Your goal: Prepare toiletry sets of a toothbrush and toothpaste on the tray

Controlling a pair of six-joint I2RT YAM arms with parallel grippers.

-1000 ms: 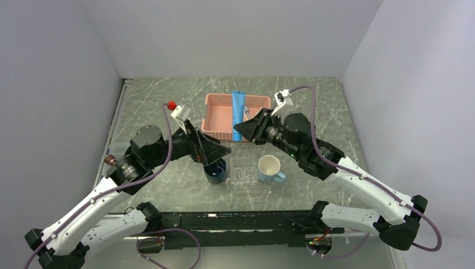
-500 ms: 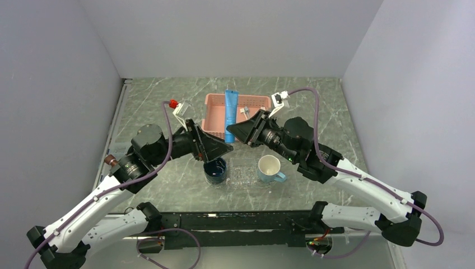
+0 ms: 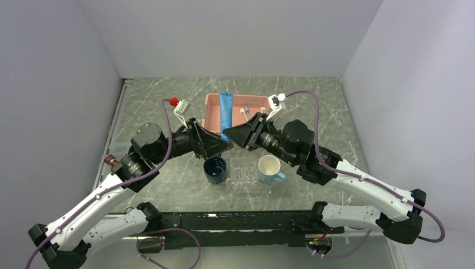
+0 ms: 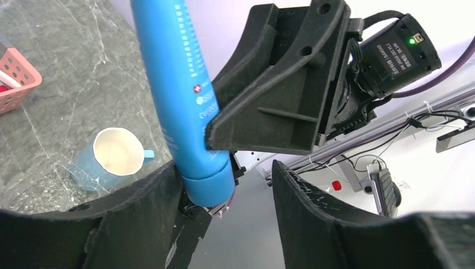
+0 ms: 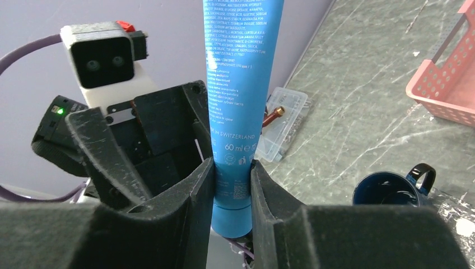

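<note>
In the right wrist view, the right gripper (image 5: 232, 168) pinches the toothpaste tube (image 5: 241, 67) just above its cap. Only the left wrist view shows the left gripper (image 4: 227, 175) spread loosely around that cap. From overhead, the tube is held above the near edge of the pink basket (image 3: 249, 100).

- "60 ml" and "IN SWITZERLAND" are printed low on the blue toothpaste (image 5: 241, 67) tube.
- The fine print above them is too small to be read.
</note>
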